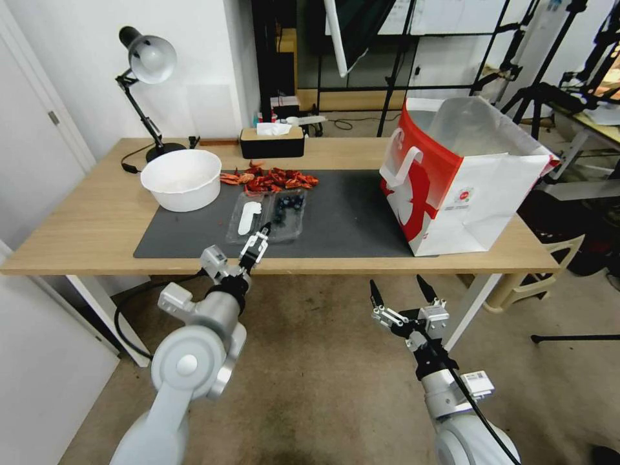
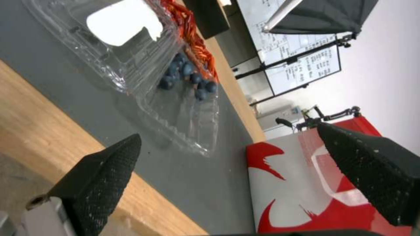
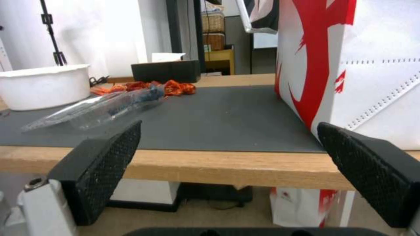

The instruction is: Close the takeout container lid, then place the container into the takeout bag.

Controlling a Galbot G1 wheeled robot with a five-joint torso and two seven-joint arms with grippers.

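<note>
In the head view, the small clear plastic clamshell takeout container (image 1: 287,216) lies open on the dark grey mat (image 1: 349,219) of the wooden bench (image 1: 84,226), its labelled clear lid (image 1: 248,218) flat beside it, well apart from the large red-and-white paper takeout bag (image 1: 465,174). The left gripper (image 1: 256,244) hovers near the container's front edge. The left wrist view shows its fingers (image 2: 105,170) spread wide. In the right wrist view, the right gripper (image 3: 227,154), fingers wide, hovers in front of the bench edge.

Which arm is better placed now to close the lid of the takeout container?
The left. Its tool, open, hovers at the mat's near edge just before the takeout container and its lid, which lies open. The right tool, also open, hovers in front of the table edge, farther away.
</note>
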